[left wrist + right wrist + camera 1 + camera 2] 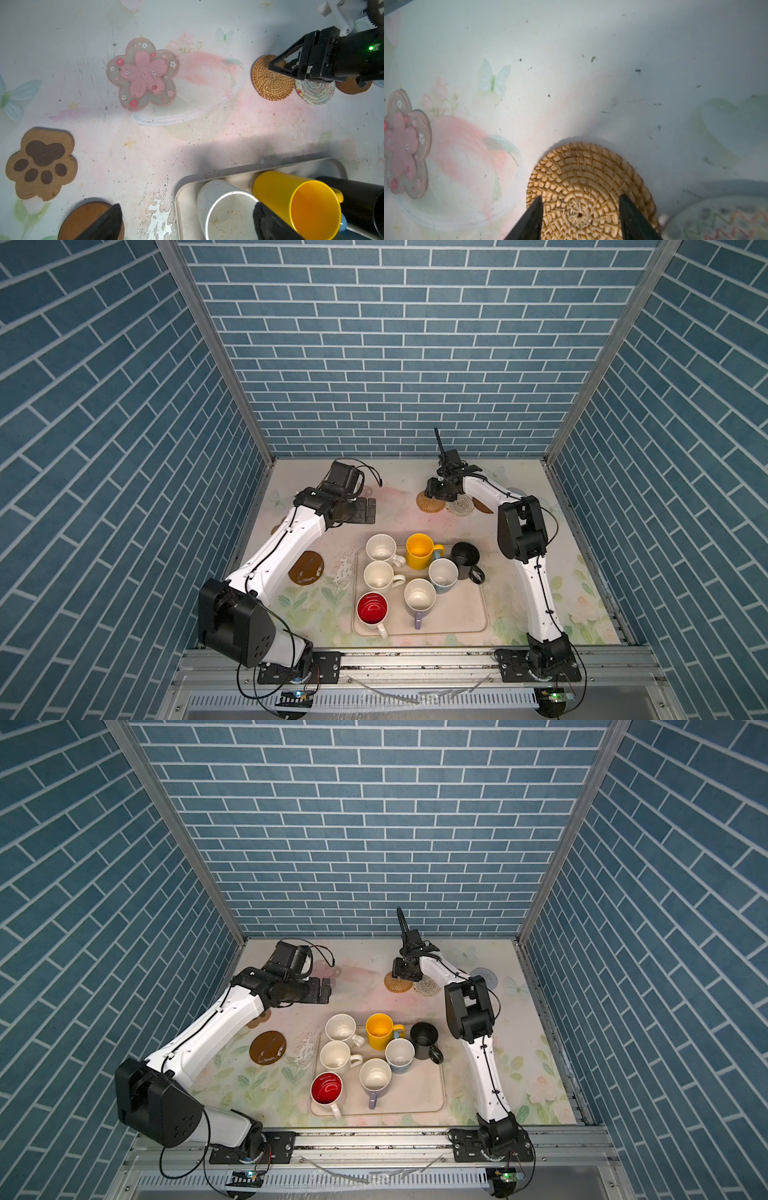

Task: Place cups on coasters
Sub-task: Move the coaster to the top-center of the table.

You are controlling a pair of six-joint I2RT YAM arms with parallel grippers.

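Several cups stand on the cream tray (478, 614): two cream-white (381, 547) (378, 574), yellow (419, 551), light blue (443, 574), lavender (419, 597) and red-inside (372, 609). The black cup (465, 556) stands at the tray's right edge. My right gripper (580, 199) is open, its fingers straddling the middle of the rattan coaster (587, 178) from just above. My left gripper (188, 205) hangs wide open and empty over the table, between a brown disc coaster (83, 218) and the tray's corner. The pink flower coaster (143, 74) and paw coaster (41, 164) lie bare.
A pale woven coaster (460, 506) and a brown disc (482, 506) lie close to the rattan one, under the right arm. Another pale round mat (484, 977) lies further right. Blue tiled walls close in the back and both sides.
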